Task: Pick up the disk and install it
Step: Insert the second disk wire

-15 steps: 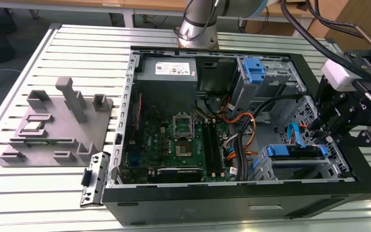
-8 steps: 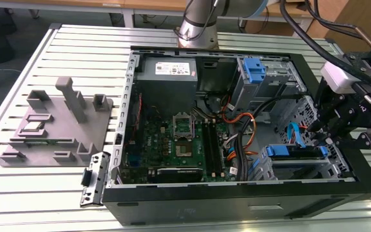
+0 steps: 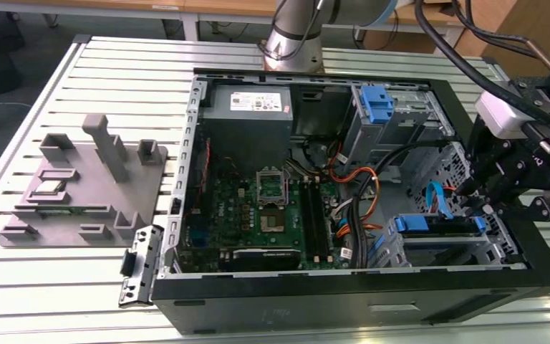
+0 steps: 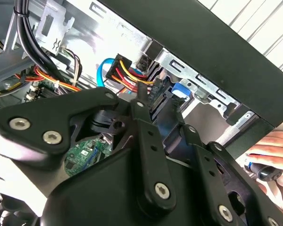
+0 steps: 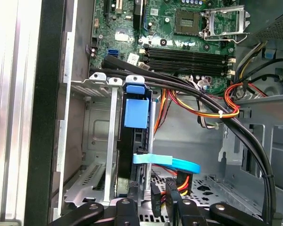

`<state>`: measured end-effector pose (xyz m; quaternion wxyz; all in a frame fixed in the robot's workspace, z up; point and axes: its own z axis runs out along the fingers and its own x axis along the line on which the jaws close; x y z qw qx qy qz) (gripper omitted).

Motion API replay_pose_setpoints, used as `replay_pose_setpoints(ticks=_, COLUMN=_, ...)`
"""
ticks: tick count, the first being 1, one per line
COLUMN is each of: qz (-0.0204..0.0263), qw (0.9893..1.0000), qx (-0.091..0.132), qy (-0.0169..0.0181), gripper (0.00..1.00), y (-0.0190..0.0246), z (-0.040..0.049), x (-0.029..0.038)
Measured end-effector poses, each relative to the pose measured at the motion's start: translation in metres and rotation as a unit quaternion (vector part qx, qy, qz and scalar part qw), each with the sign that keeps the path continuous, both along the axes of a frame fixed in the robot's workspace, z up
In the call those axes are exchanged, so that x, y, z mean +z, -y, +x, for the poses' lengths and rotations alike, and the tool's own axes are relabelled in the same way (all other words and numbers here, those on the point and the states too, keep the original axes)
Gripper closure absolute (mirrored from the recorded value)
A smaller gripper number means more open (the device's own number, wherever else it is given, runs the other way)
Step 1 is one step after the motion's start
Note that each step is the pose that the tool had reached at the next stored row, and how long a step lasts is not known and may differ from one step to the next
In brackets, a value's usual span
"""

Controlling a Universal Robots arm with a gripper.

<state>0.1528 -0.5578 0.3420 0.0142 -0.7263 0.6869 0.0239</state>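
Disk (image 3: 435, 224) sits edge-up in the drive cage (image 3: 447, 251) at the computer case's (image 3: 351, 301) front corner, on the exterior view's right, blue rail (image 5: 134, 111) on top. Blue data cable (image 5: 167, 162) and red-yellow power wires (image 5: 183, 181) run to its end. Gripper (image 3: 490, 193) hangs just above the case edge by the cage; fingers (image 5: 172, 200) stand narrow, close beside the connectors, whether they pinch anything cannot be told. Case lies open on the slatted bench (image 3: 112, 64). Grey fixture block (image 3: 79, 190) lies beside the case, on the exterior view's left.

Open computer case (image 3: 351, 301) lies on the counter (image 3: 112, 64), toward the exterior view's right edge; fixture block (image 3: 84, 186) sits beside it, toward the left edge. Disk (image 3: 437, 226) sits in the case's drive bay, gripper (image 3: 504, 204) just above it.
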Motion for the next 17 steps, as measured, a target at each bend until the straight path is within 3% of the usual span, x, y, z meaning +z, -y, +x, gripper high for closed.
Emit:
replay_pose_setpoints(ticks=3, qz=0.0000, qw=1.0000, qx=0.000, qy=0.0000, gripper=0.71, y=0.0000, z=-0.0001, x=-0.0001)
replay_pose_setpoints(ticks=5, qz=0.0000, qw=1.0000, qx=0.000, qy=0.0000, gripper=0.83, y=0.0000, z=-0.0001, x=0.0000)
replay_pose_setpoints(ticks=17, qz=0.0000, qw=1.0000, qx=0.000, qy=0.0001, gripper=0.84, y=0.0001, z=-0.0003, x=0.0024)
